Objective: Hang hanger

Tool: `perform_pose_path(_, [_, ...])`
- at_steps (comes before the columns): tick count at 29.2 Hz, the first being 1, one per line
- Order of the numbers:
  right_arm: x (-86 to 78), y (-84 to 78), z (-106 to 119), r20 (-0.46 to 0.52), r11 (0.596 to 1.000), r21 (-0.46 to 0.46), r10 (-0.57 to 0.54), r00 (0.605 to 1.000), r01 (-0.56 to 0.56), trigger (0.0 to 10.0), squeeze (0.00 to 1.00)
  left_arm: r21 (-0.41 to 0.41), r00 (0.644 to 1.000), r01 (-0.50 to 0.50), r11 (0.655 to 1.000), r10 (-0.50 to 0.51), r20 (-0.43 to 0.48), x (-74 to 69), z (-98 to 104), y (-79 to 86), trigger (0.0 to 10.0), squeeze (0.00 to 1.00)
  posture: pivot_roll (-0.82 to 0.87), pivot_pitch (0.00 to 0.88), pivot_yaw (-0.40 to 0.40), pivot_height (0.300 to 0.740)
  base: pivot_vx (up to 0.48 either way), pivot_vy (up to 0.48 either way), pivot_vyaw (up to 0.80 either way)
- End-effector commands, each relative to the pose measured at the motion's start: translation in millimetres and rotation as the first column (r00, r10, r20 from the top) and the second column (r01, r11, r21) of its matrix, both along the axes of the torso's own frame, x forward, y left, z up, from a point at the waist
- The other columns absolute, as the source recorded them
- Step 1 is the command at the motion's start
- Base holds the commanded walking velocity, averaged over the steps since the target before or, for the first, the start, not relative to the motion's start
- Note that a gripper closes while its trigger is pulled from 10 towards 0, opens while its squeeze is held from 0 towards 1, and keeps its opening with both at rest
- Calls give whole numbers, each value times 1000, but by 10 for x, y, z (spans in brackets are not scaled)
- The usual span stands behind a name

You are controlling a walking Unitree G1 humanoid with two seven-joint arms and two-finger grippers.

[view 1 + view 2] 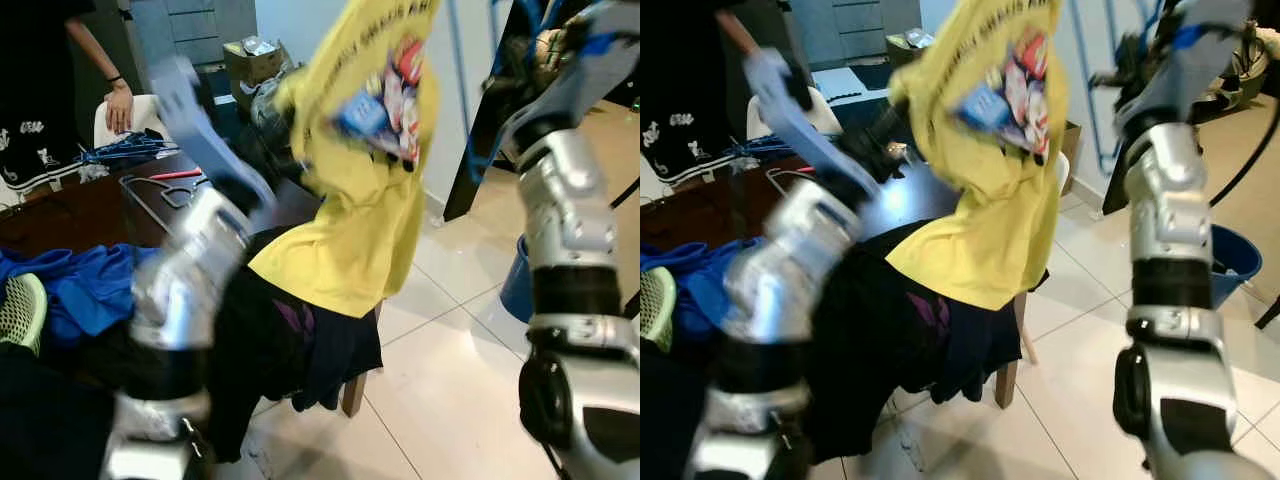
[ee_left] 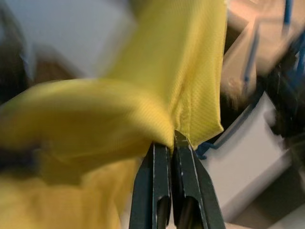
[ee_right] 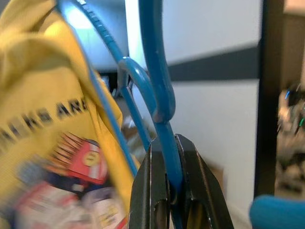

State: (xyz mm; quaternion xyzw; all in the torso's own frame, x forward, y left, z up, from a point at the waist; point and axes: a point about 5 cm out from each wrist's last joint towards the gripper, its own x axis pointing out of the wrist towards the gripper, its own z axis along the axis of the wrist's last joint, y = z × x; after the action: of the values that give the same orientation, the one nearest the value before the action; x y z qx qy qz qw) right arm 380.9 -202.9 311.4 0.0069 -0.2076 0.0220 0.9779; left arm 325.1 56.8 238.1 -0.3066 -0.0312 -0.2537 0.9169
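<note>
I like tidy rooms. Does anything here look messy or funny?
Yes. The yellow shirt hangs crooked and bunched: the left gripper pinches one edge while the right gripper clamps its blue hanger. Dark clothes are heaped over the table's edge.

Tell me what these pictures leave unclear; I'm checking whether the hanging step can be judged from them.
- A rail or hook to hang on: none can be made out near the blue hanger.
- Right gripper: in the eye views its tip is blurred near the top edge.
- Left gripper: motion-blurred in the eye views.
- Yellow shirt: top cut off; print blurred.
- Person: cut by the frame edge.
</note>
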Motion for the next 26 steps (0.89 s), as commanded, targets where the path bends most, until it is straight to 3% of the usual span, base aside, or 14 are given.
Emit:
perform_pose_path(1, [-47,-24,125,51,1000,25,-17,999,16,10000,0,52,999,12,999,-11,-35,-12,-92,-39,10000,0,5,0,28,740,0,0,0])
perform_pose_path(6, [-57,-23,89,45,999,34,-18,999,16,10000,0,142,1000,21,990,-20,-9,-58,-146,-82,10000,0,1,0,32,740,0,0,0])
perform_pose_path(7, [-60,-16,82,46,999,45,-12,999,10,10000,0,235,999,3,972,-13,42,-65,-148,-76,10000,0,1,0,33,740,0,0,0])
perform_pose_path(8, [-60,-16,82,46,999,45,-12,999,10,10000,0,235,999,3,972,-13,42,-65,-148,-76,10000,0,1,0,33,740,0,0,0])
perform_pose_path(9, [-62,-10,78,48,999,52,-7,999,5,10000,0,301,997,-12,954,-12,79,-71,-150,-72,10000,0,1,0,33,740,0,0,0])
perform_pose_path(10, [-64,-1,74,49,998,60,-2,999,-1,10000,0,379,991,-36,925,-14,130,-79,-155,-71,10000,184,2,0,34,740,0,0,0])
perform_pose_path(11, [-70,14,74,54,997,71,9,999,-13,10000,0,434,984,-58,899,-22,177,-93,-154,-76,10000,1000,3,0,33,740,0,0,0])
perform_pose_path(15, [-89,54,83,68,995,88,36,997,-42,10000,0,473,971,-63,879,-55,232,-141,-126,-112,10000,1000,4,0,32,740,0,0,0])
perform_pose_path(21, [-108,87,100,84,992,107,63,994,-72,10000,0,483,956,-34,875,-112,270,-202,-66,-151,10000,1000,6,0,30,740,0,0,0])
perform_pose_path(23, [-120,112,117,99,989,115,86,991,-97,10000,0,490,940,-12,872,-157,302,-251,7,-136,10000,1000,8,0,30,740,0,0,0])
perform_pose_path(24, [-131,142,134,115,985,121,113,987,-126,10000,0,473,922,1,881,-183,340,-289,137,-60,10000,1000,13,0,26,740,0,0,0])
perform_pose_path(26, [-131,142,134,115,985,121,113,987,-126,10000,0,473,922,1,881,-183,340,-289,137,-60,10000,1000,13,0,26,740,0,0,0])
